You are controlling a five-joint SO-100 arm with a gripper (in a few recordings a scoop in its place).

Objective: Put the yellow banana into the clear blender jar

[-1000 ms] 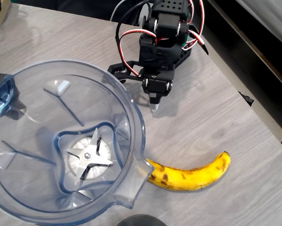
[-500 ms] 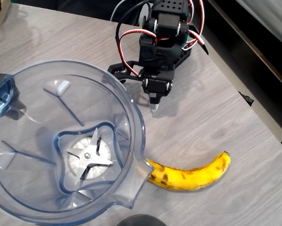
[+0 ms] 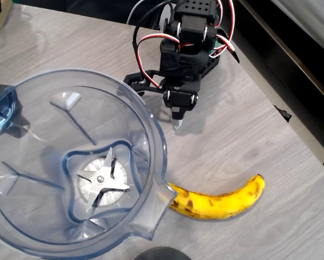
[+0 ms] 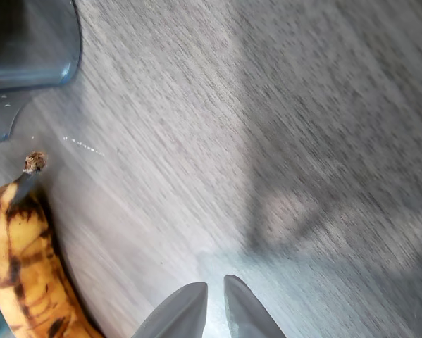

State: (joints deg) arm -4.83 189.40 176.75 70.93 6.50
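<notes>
blender jar [image 3: 70,162] at the overhead view's left on the table [image 3: 243,135], banana [image 3: 218,200] just right of its spout, gripper [image 3: 177,123] above the banana, well apart, beside the jar's upper right rim

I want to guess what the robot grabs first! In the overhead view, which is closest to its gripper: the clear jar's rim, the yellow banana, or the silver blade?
From the gripper:
1. Clear blender jar's rim, just left.
2. Yellow spotted banana, below right.
3. Silver blade, inside the jar, lower left.

Matt grey woodgrain table [image 3: 248,130], glossy clear plastic blender jar [image 3: 151,119], shiny metal blade [image 3: 101,179].
</notes>
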